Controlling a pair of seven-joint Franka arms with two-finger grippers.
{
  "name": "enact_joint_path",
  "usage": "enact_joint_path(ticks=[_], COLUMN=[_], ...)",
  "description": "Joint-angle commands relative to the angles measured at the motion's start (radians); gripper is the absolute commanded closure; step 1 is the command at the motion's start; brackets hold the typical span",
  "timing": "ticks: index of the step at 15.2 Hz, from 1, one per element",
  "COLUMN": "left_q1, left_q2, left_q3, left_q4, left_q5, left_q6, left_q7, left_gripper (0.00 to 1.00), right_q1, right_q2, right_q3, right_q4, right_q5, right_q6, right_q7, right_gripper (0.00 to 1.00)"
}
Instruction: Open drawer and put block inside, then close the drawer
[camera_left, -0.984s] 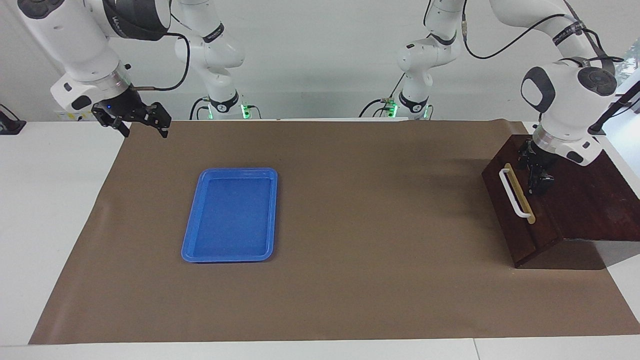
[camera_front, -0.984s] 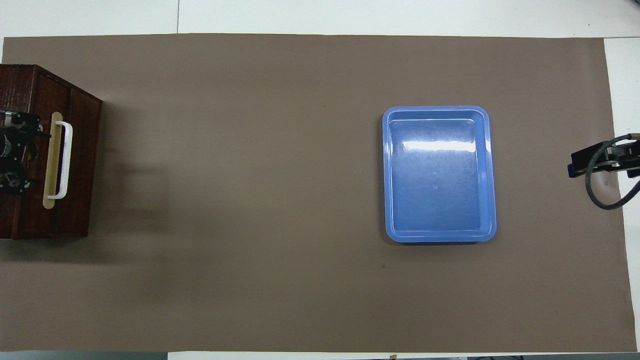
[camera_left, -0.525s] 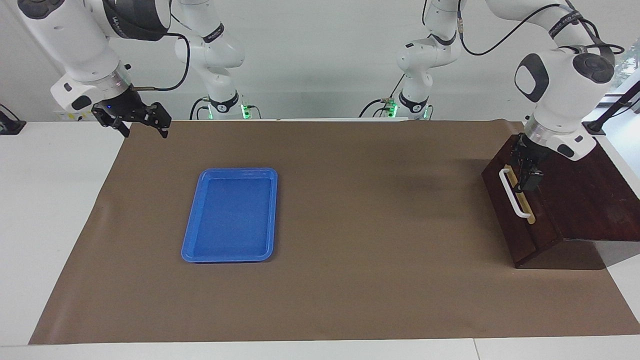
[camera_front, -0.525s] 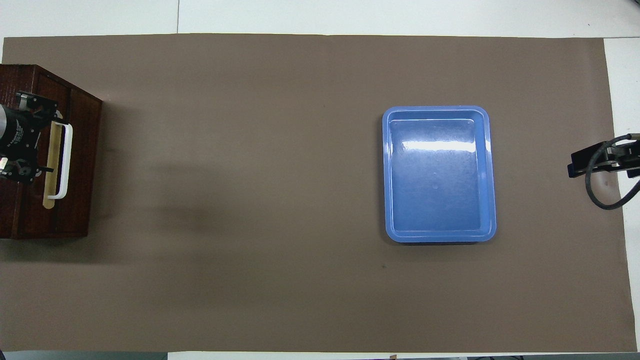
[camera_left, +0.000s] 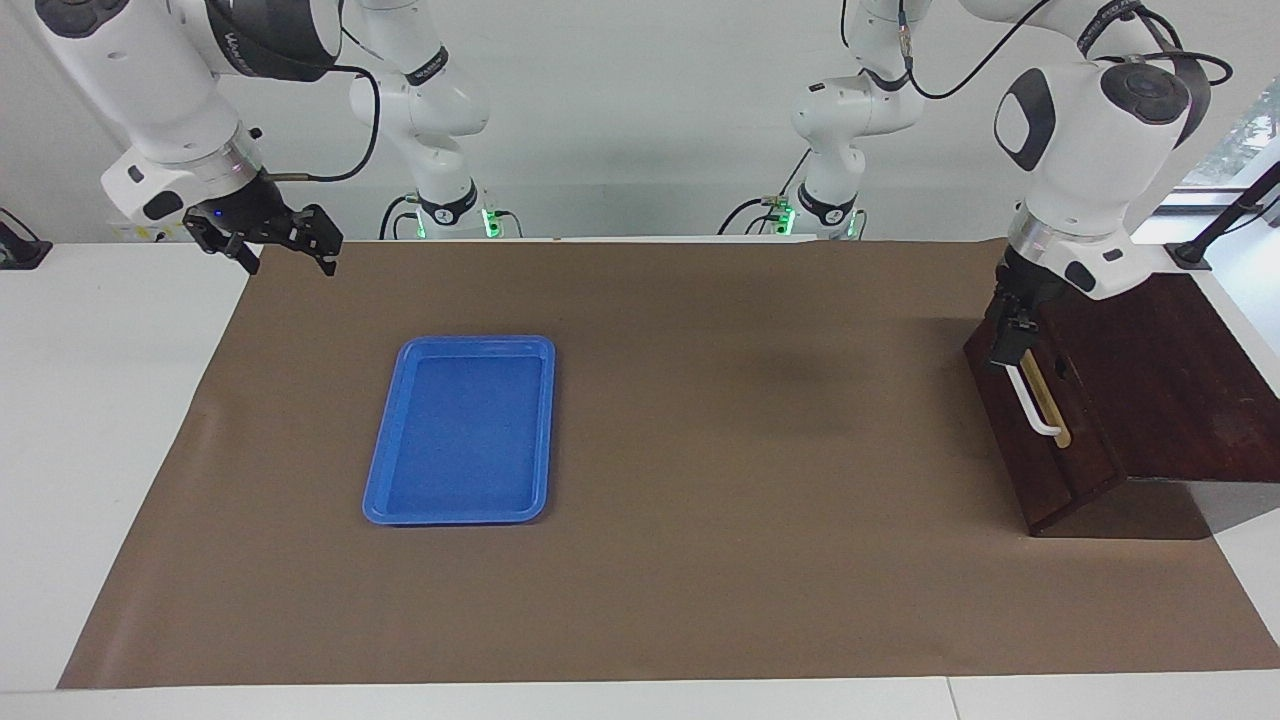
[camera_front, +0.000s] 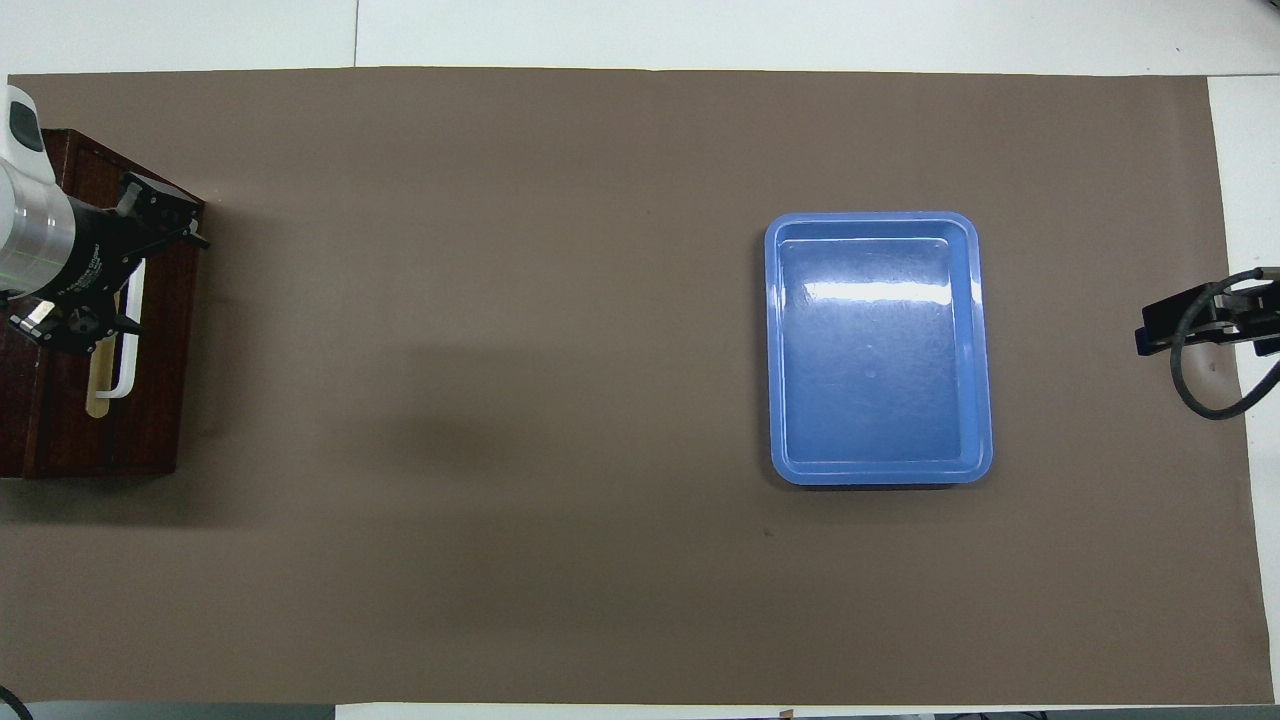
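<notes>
Brown paper (camera_left: 700, 450) covers most of the white table, running nearly edge to edge in both views. At the right edge of the facing view sits the dark wooden box, its drawer (camera_left: 1040, 440) shut, white bar handle (camera_left: 1035, 405) on the sloping front; the overhead view cuts the box off at its left edge. A blue tray (camera_front: 878, 347) lies bare toward the right arm's end of the table, left of centre in the facing view.

Only the facing view shows the arms' bases. The left gripper (camera_left: 1010, 340) hangs at the upper end of the handle (whether it touches is hard to make out), jaws spread and holding nothing. The right gripper (camera_left: 285, 255) waits at the upper left of that view, over the paper's corner, fingers apart and empty; overhead, only its dark body and cable show at the right edge. No yellow block shows in either view.
</notes>
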Motion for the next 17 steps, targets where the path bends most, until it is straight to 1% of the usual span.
enact_joint_path(ticks=[1,7,8,14,17], left_q1=[0.014,0.017,0.015,-0.002,-0.002], left_q2=[-0.063,-0.103,-0.104,-0.103,-0.106], left_q3=[0.019,0.026,0.025,0.009,0.008], left_q4=[-0.01,-0.009,-0.009,-0.001,0.0], left_q5=[-0.067,-0.07,-0.068,-0.079,-0.078], left_q6=[-0.04,-0.158,-0.169,-0.149,-0.184], left_q7=[0.188,0.631,0.663,0.641,0.652], left_gripper=[0.0,0.0,0.0,0.0,0.0], right_q1=[-0.011,-0.011,-0.011,-0.011,-0.011], right_q2=[-0.002,-0.002,-0.002,-0.002,-0.002], right_q3=[0.012,0.012,0.012,0.012,0.012], right_q4=[0.002,0.002,0.002,0.002,0.002], right_q5=[-0.005,-0.005,-0.005,-0.005,-0.005], right_q6=[-0.016,-0.016,-0.016,-0.016,-0.016], right_q7=[0.007,0.007,0.007,0.007,0.007], right_gripper=[0.0,0.0,0.0,0.0,0.0])
